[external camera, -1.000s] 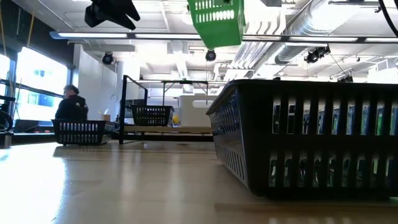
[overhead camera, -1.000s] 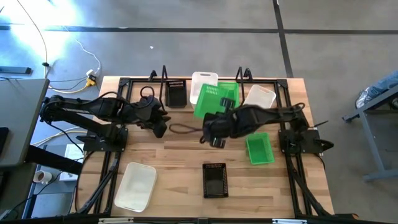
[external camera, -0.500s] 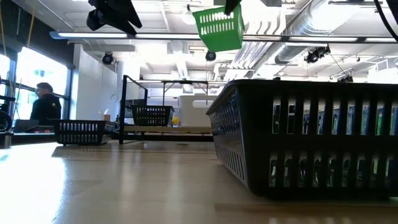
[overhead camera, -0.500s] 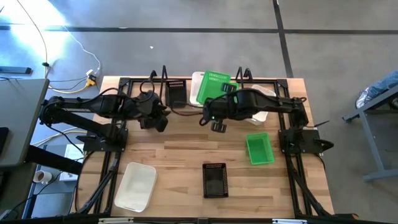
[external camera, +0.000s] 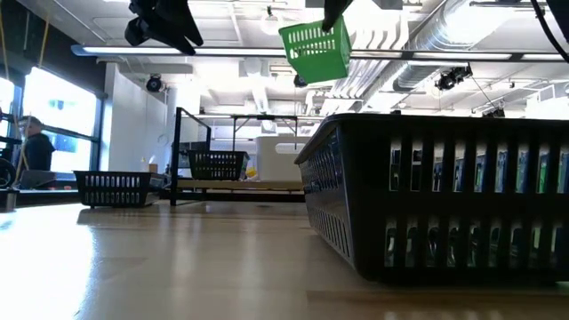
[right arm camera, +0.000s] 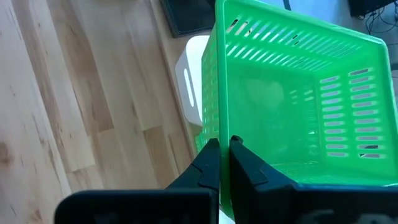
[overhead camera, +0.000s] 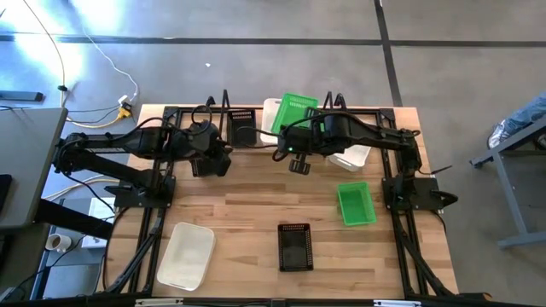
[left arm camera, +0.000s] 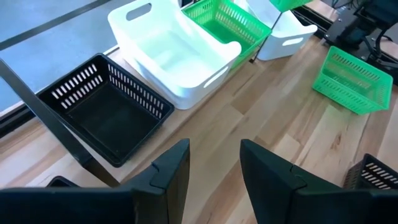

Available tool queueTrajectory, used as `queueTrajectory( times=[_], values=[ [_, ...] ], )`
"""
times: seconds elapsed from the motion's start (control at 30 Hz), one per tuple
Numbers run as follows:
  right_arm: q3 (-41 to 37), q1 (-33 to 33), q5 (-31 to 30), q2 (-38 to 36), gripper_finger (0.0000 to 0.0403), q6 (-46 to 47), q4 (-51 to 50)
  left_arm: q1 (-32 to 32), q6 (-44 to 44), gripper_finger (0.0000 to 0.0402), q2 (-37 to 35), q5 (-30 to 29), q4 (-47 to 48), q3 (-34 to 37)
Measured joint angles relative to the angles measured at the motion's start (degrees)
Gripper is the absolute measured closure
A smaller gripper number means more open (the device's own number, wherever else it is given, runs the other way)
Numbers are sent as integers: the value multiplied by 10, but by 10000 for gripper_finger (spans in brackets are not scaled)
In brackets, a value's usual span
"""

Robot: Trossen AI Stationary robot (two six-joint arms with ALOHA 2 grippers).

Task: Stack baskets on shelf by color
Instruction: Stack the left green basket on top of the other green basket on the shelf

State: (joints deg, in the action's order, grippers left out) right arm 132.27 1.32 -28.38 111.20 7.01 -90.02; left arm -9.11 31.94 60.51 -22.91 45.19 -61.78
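Observation:
My right gripper (right arm camera: 224,149) is shut on a bright green perforated basket (overhead camera: 299,109) and holds it high above the shelf (overhead camera: 225,104) at the table's far edge. The shelf carries a black basket (left arm camera: 106,112), a white basket (left arm camera: 168,53) and a second green basket (left arm camera: 233,22), side by side. My left gripper (left arm camera: 214,168) hovers open above the wood just in front of the black basket, with nothing between its fingers. My right gripper pinches one side wall of the green basket at its rim (right arm camera: 217,127), one finger outside the wall and one inside. The basket is lifted clear and sits tilted (external camera: 313,52), its open top facing my wrist camera.
On the near half of the table stand a third green basket (overhead camera: 356,203), a black basket (overhead camera: 294,247) and a white basket (overhead camera: 185,254). Another white basket (overhead camera: 357,156) lies at the far right, partly under my right arm. Black frame rails run along both sides.
My right gripper has swung toward the table's far edge with the green basket, from above the table's middle to above the shelf's baskets. The basket has stayed clear of everything and has tipped. My left gripper has shifted a little toward the far edge.

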Motion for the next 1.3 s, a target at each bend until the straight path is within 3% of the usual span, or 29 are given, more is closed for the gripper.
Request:
queueTrajectory(
  times=[0.3, 0.43, 0.53, 0.83, 1.03, 1.3],
  values=[
    [-22, -15, -16, -39, 403, 0, 3, -4, -7, 271, 0, 3, 0, 0],
    [-162, -30, -34, -124, 403, 32, 14, -4, -7, 271, 0, 3, 0, 0],
    [-267, -34, -45, -194, 403, 21, 96, -4, -7, 271, 0, -1, 0, 0],
    [-510, -48, -31, -357, 403, -134, 339, -4, -7, 271, 0, -5, -3, 0],
    [-625, -78, 11, -393, 403, -209, 442, -4, -7, 271, 0, -5, -6, 0],
    [-697, -114, 68, -389, 403, -287, 517, -4, -7, 271, 0, -13, -5, 0]
  ],
)
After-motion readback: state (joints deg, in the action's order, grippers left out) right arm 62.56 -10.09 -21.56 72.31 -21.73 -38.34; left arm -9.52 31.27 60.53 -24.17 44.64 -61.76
